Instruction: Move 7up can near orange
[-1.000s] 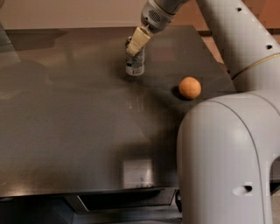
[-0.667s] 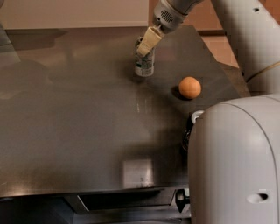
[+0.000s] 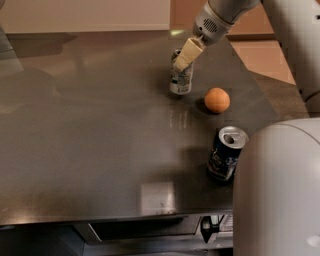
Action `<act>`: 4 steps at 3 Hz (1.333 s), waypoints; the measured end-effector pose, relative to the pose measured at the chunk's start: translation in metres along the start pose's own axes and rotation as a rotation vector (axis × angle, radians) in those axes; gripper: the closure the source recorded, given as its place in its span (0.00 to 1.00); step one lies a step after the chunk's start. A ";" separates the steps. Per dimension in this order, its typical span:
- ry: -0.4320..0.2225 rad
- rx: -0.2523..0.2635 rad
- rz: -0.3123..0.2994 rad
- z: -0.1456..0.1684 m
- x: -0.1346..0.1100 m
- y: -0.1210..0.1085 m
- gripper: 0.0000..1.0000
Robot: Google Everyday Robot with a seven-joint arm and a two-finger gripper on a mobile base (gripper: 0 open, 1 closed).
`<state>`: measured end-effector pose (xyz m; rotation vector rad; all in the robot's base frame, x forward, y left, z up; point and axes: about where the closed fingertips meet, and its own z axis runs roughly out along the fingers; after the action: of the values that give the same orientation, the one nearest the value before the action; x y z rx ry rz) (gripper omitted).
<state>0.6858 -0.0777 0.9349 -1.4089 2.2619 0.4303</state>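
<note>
The jaws are closed on the top part of the 7up can (image 3: 181, 82), with a cream finger (image 3: 189, 52) lying slantwise across its upper side; the other finger is hiding behind the can. The gripper (image 3: 180, 62) is hanging over the far right part of the table (image 3: 100, 125), coming down at a slant from the upper right, where the grey arm (image 3: 220, 15) is reaching in from the top edge of the view.

The 7up can is standing close to upright in that grip, silvery with green markings, its base down at the table surface. Whether it is resting on the table or just clear of it cannot be told.

The orange (image 3: 217, 100) is sitting on the table near the can, to its right and a little closer to the camera, with a narrow strip of bare table showing between the two. They are not touching.

A blue can (image 3: 225, 155) is standing upright nearer the camera, below the orange and apart from it, its silver top showing an open mouth. The robot's white body (image 3: 277, 190) is filling the lower right corner, just beside the blue can.
</note>
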 end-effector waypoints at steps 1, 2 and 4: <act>0.012 -0.007 0.015 0.000 0.014 0.000 1.00; 0.011 -0.015 0.036 0.001 0.026 0.000 0.82; 0.016 -0.014 0.045 0.007 0.032 0.000 0.28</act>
<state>0.6752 -0.0991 0.9124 -1.3753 2.3107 0.4512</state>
